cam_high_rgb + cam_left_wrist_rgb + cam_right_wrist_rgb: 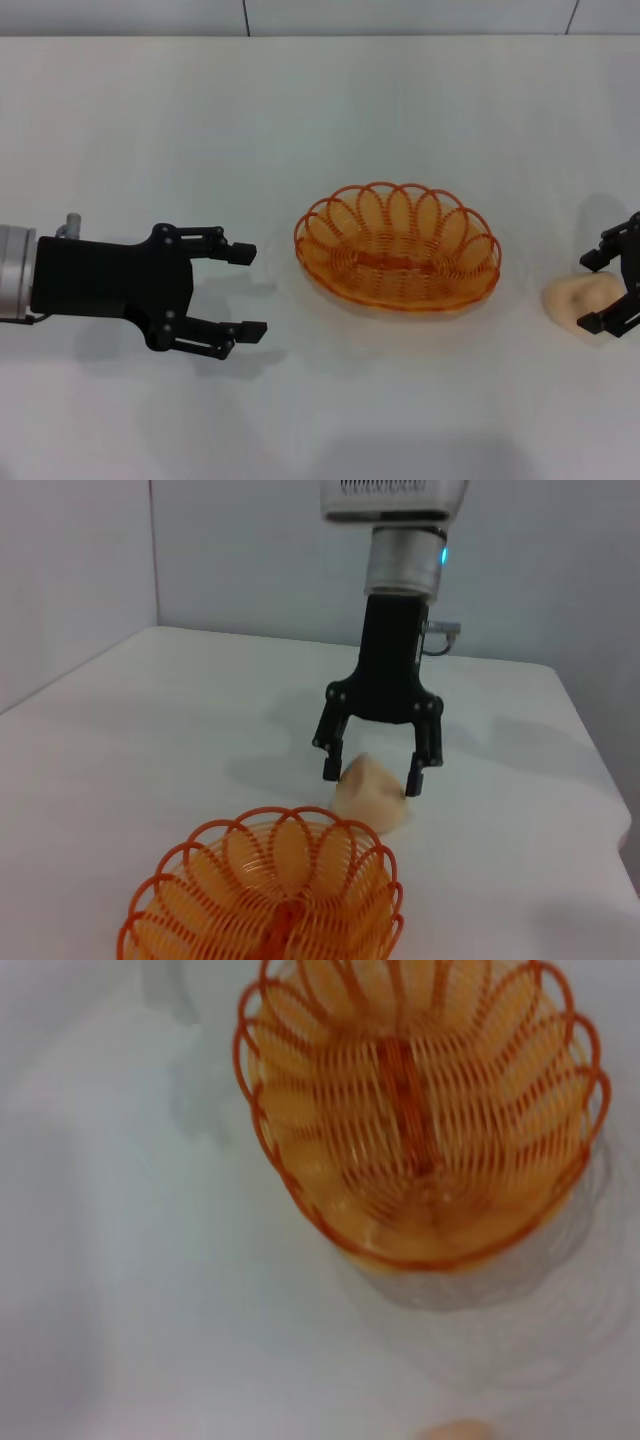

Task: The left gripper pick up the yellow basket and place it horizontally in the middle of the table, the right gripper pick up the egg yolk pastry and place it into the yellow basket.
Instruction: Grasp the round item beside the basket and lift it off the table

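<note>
The yellow basket [440,228] lies empty, long side across, near the middle of the table [300,120]. My left gripper [248,290] is open and empty, low over the table just left of the basket and apart from it. The egg yolk pastry [575,300] rests on the table to the right of the basket. My right gripper [592,291] is open at the right edge, its fingers straddling the pastry. The left wrist view shows the right gripper [372,775] over the pastry [372,798], behind the basket [290,880]. The right wrist view shows the basket [330,1080].
The white table runs to a grey back wall [400,15]. In the left wrist view the table's edge [590,740] lies beyond the right gripper. A sliver of the pastry [455,1430] shows in the right wrist view.
</note>
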You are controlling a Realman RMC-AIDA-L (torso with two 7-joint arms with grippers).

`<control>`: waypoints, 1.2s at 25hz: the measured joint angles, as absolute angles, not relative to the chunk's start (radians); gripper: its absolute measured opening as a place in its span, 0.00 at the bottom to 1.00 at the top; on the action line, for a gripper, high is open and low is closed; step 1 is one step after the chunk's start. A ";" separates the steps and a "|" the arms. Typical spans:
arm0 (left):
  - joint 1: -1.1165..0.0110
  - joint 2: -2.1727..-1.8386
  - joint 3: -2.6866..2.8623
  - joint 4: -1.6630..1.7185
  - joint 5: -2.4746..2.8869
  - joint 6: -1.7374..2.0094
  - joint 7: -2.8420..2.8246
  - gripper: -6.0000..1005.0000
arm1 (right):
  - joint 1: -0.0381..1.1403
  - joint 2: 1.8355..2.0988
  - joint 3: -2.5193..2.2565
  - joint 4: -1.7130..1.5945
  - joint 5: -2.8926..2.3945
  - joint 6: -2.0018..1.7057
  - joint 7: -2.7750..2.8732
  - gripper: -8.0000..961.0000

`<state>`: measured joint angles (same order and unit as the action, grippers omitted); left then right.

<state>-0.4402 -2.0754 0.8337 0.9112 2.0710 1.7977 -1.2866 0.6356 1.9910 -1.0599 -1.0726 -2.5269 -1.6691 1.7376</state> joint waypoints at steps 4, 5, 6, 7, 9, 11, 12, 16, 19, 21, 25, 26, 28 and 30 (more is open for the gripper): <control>-0.443 -2.077 0.834 0.911 2.070 1.803 -1.296 0.84 | 0.638 2.006 -1.062 -1.067 -2.570 -1.649 1.733 0.84; -0.443 -2.077 0.834 0.911 2.070 1.804 -1.297 0.84 | 0.638 2.006 -1.062 -1.066 -2.571 -1.648 1.727 0.82; -0.443 -2.077 0.833 0.911 2.070 1.804 -1.298 0.84 | 0.638 2.006 -1.062 -1.066 -2.571 -1.648 1.720 0.80; -0.443 -2.077 0.832 0.911 2.070 1.804 -1.298 0.84 | 0.637 2.006 -1.063 -1.067 -2.570 -1.648 1.715 0.78; -0.443 -2.077 0.832 0.911 2.069 1.804 -1.300 0.84 | 0.634 2.006 -1.062 -1.070 -2.566 -1.648 1.706 0.74; -0.442 -2.077 0.831 0.911 2.069 1.804 -1.301 0.84 | 0.633 2.006 -1.060 -1.071 -2.563 -1.648 1.704 0.70; -0.442 -2.077 0.831 0.911 2.069 1.804 -1.301 0.84 | 0.633 2.006 -1.059 -1.072 -2.563 -1.648 1.703 0.67; -0.442 -2.077 0.832 0.911 2.069 1.804 -1.301 0.84 | 0.633 2.007 -1.054 -1.073 -2.551 -1.652 1.694 0.57; -0.442 -2.077 0.833 0.911 2.069 1.804 -1.301 0.84 | 0.634 2.006 -1.054 -1.077 -2.531 -1.658 1.693 0.50; -0.440 -2.077 0.833 0.911 2.069 1.804 -1.301 0.84 | 0.634 2.005 -1.052 -1.089 -2.519 -1.661 1.693 0.47; -0.437 -2.077 0.832 0.911 2.069 1.804 -1.301 0.84 | 0.629 1.997 -1.045 -1.106 -2.492 -1.680 1.686 0.41; -0.436 -2.077 0.831 0.911 2.069 1.804 -1.301 0.84 | 0.628 1.996 -1.041 -1.109 -2.486 -1.688 1.682 0.40; -0.435 -2.077 0.830 0.911 2.069 1.804 -1.301 0.84 | 0.627 1.996 -1.022 -1.115 -2.478 -1.707 1.669 0.38; -0.433 -2.077 0.831 0.911 2.069 1.805 -1.301 0.84 | 0.624 1.997 -1.001 -1.121 -2.475 -1.717 1.660 0.37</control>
